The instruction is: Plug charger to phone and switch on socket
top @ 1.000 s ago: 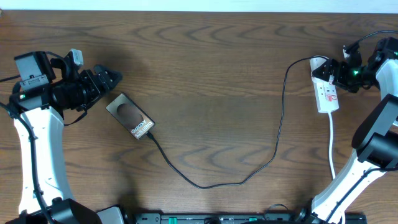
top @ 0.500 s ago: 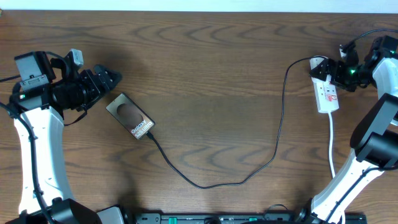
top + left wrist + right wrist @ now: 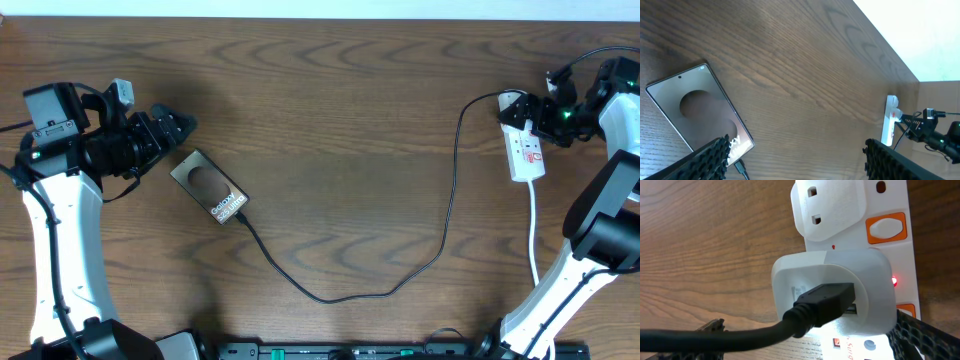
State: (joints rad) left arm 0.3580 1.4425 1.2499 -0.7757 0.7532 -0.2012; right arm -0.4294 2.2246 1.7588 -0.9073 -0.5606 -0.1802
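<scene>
1 phone [image 3: 208, 186]; 1 charger [image 3: 350, 295] at its lower end; 1 socket [image 3: 524, 148] far right of it; left gripper [image 3: 180, 127], right gripper [image 3: 535, 115] both spread; wooden table [image 3: 340, 100].

The phone [image 3: 208, 187] lies left, the socket [image 3: 527, 155] far right, the charger [image 3: 330, 299] strung between them.

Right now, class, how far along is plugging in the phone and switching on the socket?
Seemingly done: the charger reaches from the phone to its adapter in the socket, where a red light glows. In hand: nothing; the left end effector and right end effector are open, empty. Left: probably only pulling back.
</scene>
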